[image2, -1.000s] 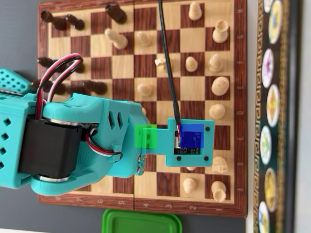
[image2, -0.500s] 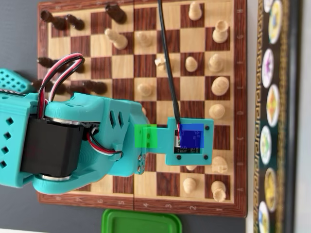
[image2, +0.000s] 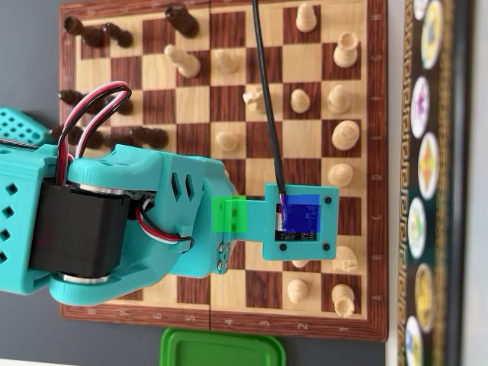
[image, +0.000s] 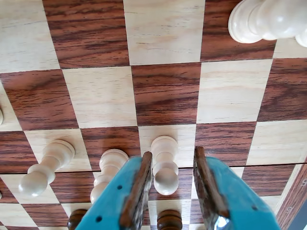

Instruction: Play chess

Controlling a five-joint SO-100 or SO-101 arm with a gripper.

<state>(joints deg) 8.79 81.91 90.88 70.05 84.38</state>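
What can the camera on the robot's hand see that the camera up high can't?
Only the wrist view shows the gripper, open, with a light pawn standing between its two fingers, untouched as far as I can tell. The arm hides that spot from above.

Only the overhead view shows the teal arm, partly cut off, the dark pieces near the board's left edge, the green lid beside the board and the black cable.

Both show the wooden chessboard and light pieces.
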